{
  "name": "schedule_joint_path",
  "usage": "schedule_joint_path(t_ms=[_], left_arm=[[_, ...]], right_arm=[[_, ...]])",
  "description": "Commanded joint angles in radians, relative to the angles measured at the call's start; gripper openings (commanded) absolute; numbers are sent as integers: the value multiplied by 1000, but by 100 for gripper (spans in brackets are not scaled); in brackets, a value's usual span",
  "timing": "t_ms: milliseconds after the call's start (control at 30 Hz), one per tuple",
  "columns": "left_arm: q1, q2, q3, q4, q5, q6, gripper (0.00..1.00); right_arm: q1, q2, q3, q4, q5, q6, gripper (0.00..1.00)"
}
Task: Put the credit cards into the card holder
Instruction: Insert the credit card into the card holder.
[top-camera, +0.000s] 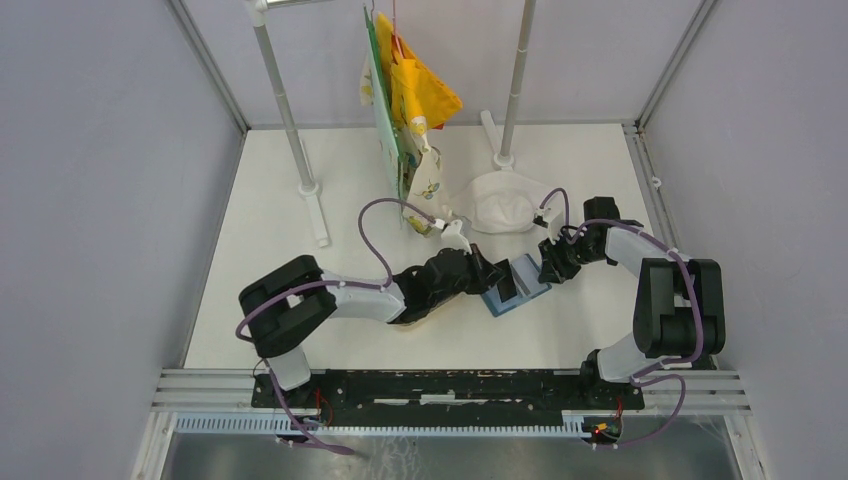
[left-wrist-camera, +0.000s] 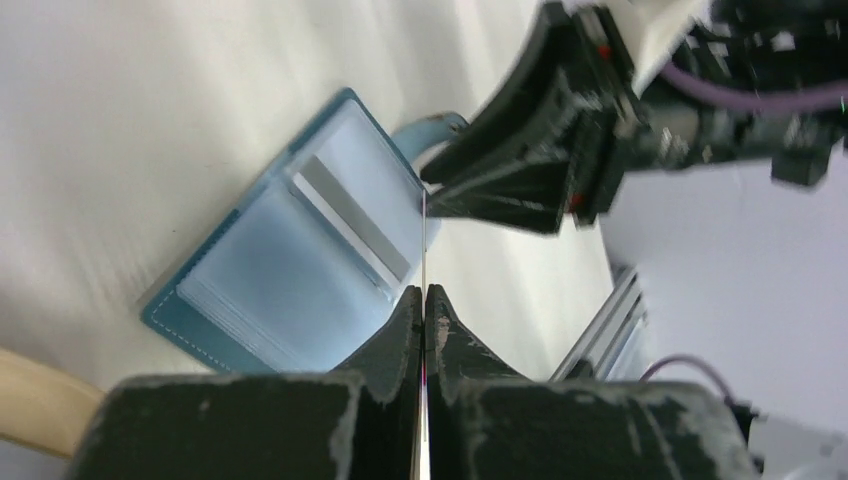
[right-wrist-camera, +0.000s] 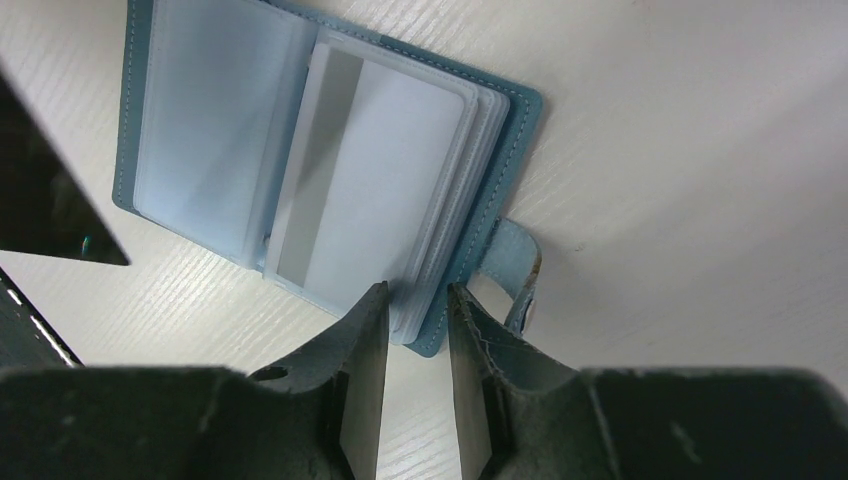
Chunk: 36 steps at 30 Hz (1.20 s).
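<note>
White table (top-camera: 330, 180), walled on three sides, carrying all that follows. Clothes rack (top-camera: 285, 110) at the far end, hung with yellow and printed garments (top-camera: 420, 95); white cloth (top-camera: 500, 205) bunched beside it. Tan tray (left-wrist-camera: 35, 405), mostly under the left arm, contents hidden. Card holder (top-camera: 528, 296), blue, lying open at mid-table between the two arms, clear sleeves up, snap strap at its edge. Left fingers (left-wrist-camera: 395, 340): closed flat on one black card (top-camera: 507, 284), held on edge just above the open holder, not yet entered in a sleeve. Right fingers (right-wrist-camera: 365, 340): a gap between them, astride the near edge of the sleeve stack; whether they pinch it cannot be told. Progress, as judged: an insertion in hand, none plainly finished. Pale card (right-wrist-camera: 370, 170) with a grey stripe, showing through one sleeve; whether it counts among the task's cards is unclear. Second black card: not found in any view.
</note>
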Motion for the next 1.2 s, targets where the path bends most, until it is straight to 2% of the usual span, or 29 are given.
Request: schedule_joint_path(t_ms=[0, 200, 333, 500, 700, 967, 1067, 1167], left_arm=[[-23, -109, 41, -176, 82, 380, 2], [-34, -162, 144, -649, -4, 663, 2], [-34, -132, 218, -819, -38, 777, 2], [-34, -71, 273, -912, -84, 828, 2], [-31, -94, 278, -999, -215, 841, 2], [29, -95, 251, -1050, -315, 862, 2], [53, -129, 251, -1041, -290, 858, 2], [55, -171, 258, -971, -160, 803, 2]], right_arm=[[-4, -9, -1, 4, -4, -21, 34], [-4, -6, -1, 4, -4, -21, 34], [-4, -6, 1, 3, -4, -22, 34], [-4, -11, -1, 3, -4, -18, 34], [-4, -9, -1, 5, -8, -16, 34], [-3, -15, -1, 2, -11, -16, 34], [-4, -16, -1, 2, -18, -18, 34], [-4, -16, -2, 4, -25, -19, 34]])
